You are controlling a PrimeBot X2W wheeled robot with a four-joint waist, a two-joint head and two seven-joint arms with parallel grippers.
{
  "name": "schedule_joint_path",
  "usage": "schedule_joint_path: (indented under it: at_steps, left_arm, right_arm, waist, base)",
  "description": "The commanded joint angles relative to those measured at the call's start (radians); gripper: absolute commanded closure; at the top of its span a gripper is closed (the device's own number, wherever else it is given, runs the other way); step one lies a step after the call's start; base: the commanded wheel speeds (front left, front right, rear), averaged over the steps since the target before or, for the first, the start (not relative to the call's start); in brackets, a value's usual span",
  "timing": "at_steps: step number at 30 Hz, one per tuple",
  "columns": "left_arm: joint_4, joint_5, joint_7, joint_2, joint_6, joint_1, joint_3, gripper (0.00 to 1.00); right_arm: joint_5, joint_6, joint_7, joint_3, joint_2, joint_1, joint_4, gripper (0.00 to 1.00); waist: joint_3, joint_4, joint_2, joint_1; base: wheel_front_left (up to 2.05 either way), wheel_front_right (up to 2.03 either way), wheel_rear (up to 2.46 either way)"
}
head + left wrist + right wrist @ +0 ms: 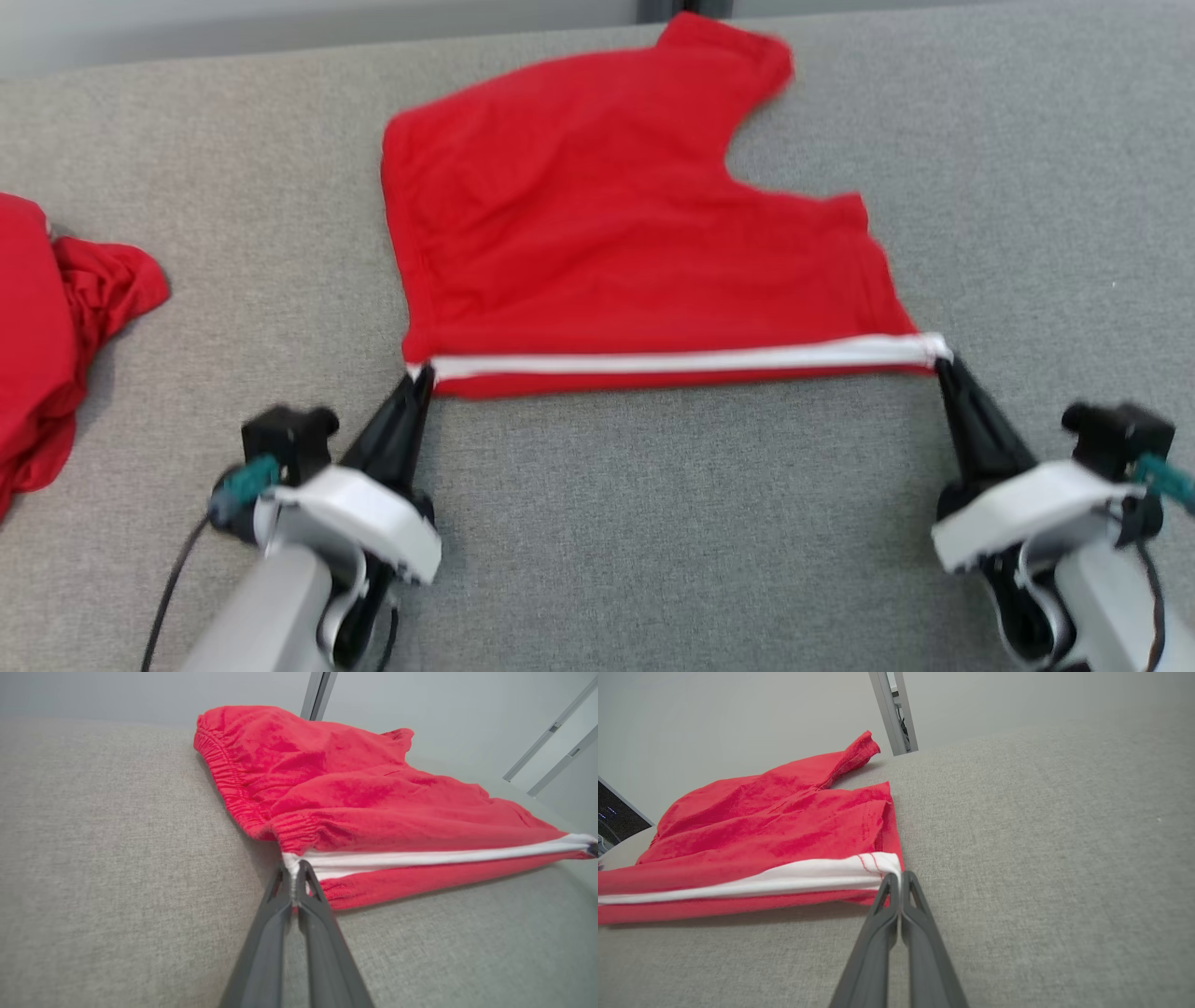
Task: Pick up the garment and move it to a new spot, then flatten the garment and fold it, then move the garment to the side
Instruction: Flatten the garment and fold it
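Garment blurred on table; my left hand and right hand clamp its striped edge; red cloth cut off leftward.

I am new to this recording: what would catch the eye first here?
The red shorts lie spread in the middle of the grey cloth surface, their white side stripe stretched taut along the near edge. The left gripper and right gripper are each shut on one end of that stripe. A second red garment lies crumpled at the left edge.
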Motion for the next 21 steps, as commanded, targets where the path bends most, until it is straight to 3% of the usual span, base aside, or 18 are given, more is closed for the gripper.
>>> schedule_joint_path:
  at_steps: [1,8,16,21]
  left_arm:
    - [-0.043,0.011,0.000,0.013,0.017,0.064,0.012,1.00]
    - [-0.209,0.004,0.007,0.037,0.072,0.289,0.011,1.00]
    - [-0.409,-0.018,0.108,0.108,0.145,0.491,0.004,1.00]
    - [-0.522,-0.028,0.164,0.145,0.197,0.574,0.014,1.00]
  right_arm:
    - [-0.016,0.000,-0.004,-0.027,0.006,0.065,-0.030,1.00]
    - [-0.076,0.000,0.024,-0.112,0.060,0.312,-0.177,1.00]
    - [-0.158,0.000,0.152,-0.235,0.134,0.578,-0.419,1.00]
    - [-0.183,0.000,0.214,-0.270,0.155,0.660,-0.534,1.00]
  waist:
    - [-0.031,0.006,0.0000,0.0000]
    - [-0.102,0.008,0.0000,0.0000]
    - [-0.192,-0.003,0.0000,0.0000]
    - [-0.211,-0.017,0.0000,0.0000]
  base:
    - [0.00,0.00,0.00]
    - [0.00,0.00,0.00]
    - [0.00,0.00,0.00]
    - [0.00,0.00,0.00]
